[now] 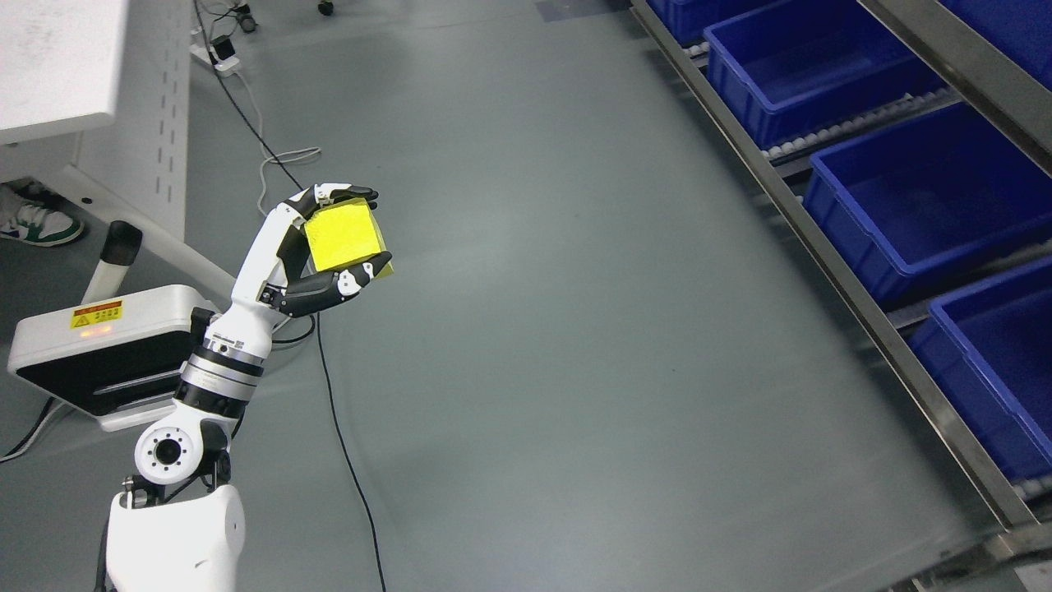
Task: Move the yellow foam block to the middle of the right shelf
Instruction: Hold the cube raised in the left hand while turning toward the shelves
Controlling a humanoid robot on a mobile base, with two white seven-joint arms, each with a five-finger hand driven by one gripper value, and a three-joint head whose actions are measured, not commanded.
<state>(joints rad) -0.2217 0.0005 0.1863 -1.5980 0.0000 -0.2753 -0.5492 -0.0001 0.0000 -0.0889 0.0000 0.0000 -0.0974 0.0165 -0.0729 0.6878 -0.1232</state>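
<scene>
Most of the head view is bare grey floor (pixel 559 345), with cables trailing across it on the left. Down the right edge runs a metal shelf (pixel 863 312) with roller rails, its level filled by a row of blue bins (pixel 929 205), all apparently empty. At the upper left stands a white table (pixel 57 66), with a shoe showing below it, and beneath that a white machine base (pixel 99 345) bearing a warning label. The left arm rises from the lower left, and its left hand (pixel 329 247) is clenched around the yellow foam block (pixel 345 238), fingers over the top edge and thumb under the bottom. The block hangs in the air over the floor, well apart from the shelf. The right arm is not in view.

The step in hand looks like the carry: the block is gripped and lifted, not yet delivered. The next move calls for a long swing across to the right, toward the middle of the shelf.

The block reads as nearly cubic, so no long axis stands out; its broad face is turned toward the camera, slightly tilted.
</scene>
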